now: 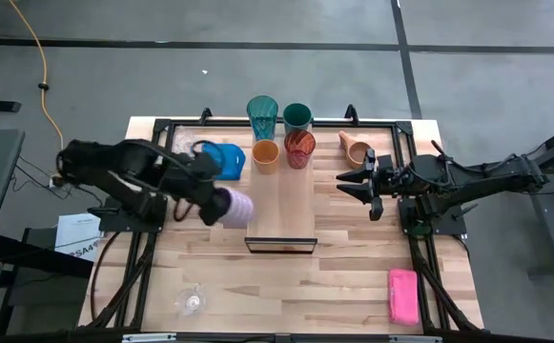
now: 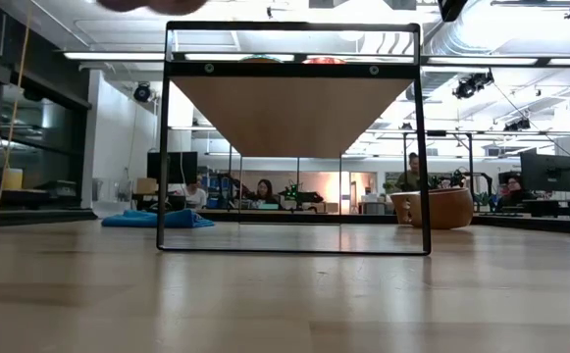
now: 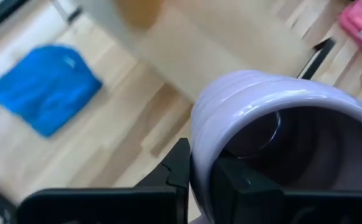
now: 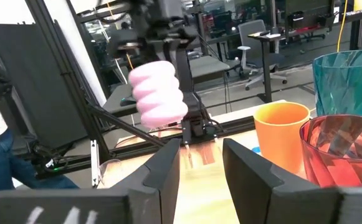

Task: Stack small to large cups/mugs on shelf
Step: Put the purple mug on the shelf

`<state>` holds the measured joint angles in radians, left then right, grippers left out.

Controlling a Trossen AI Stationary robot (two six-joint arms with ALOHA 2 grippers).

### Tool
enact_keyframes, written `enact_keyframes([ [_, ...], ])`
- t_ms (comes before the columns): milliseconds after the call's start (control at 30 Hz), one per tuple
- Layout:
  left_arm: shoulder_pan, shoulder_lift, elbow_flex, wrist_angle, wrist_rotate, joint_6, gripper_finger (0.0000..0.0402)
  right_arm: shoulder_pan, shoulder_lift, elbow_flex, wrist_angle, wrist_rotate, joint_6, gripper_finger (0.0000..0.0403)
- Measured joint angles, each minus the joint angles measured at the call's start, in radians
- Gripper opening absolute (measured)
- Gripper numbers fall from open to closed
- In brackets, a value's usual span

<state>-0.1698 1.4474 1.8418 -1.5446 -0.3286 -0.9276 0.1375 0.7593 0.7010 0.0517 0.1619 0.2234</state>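
High view: straight down over the whole surface (image 1: 286, 276). Low view: level with the boards, facing the shelf (image 2: 294, 108) end-on and the room behind. Left wrist view: very close behind the left hand (image 3: 199, 180), filled by the lavender mug (image 3: 261, 112). Right wrist view: looks across the shelf past the right hand (image 4: 199, 168) toward the same mug, seen from the side.

Lighting for you: even and bright overhead, with soft shadows on the table (image 1: 353, 257). Low view: ceiling strip lights glare and the near tabletop is blurred. Left wrist view: lavender mug (image 3: 274, 143) close and soft; blue cloth (image 3: 43, 87) smeared.
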Motion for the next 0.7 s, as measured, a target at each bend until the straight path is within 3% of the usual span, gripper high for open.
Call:
enact_keyframes([
  [133,0.036,0.122,0.109,0.000,-0.027,0.078,0.0017,0.000,0.000,0.000,-0.003,0.000,0.003,0.0114],
  [367,0.133,0.252,0.129,0.009,-0.029,0.137,0.0017,0.000,0.000,0.000,-0.003,0.000,0.016,0.0114],
  [700,0.293,0.326,0.130,0.016,0.172,0.218,0.0017,0.000,0.000,0.000,-0.008,0.000,0.038,0.0114],
])
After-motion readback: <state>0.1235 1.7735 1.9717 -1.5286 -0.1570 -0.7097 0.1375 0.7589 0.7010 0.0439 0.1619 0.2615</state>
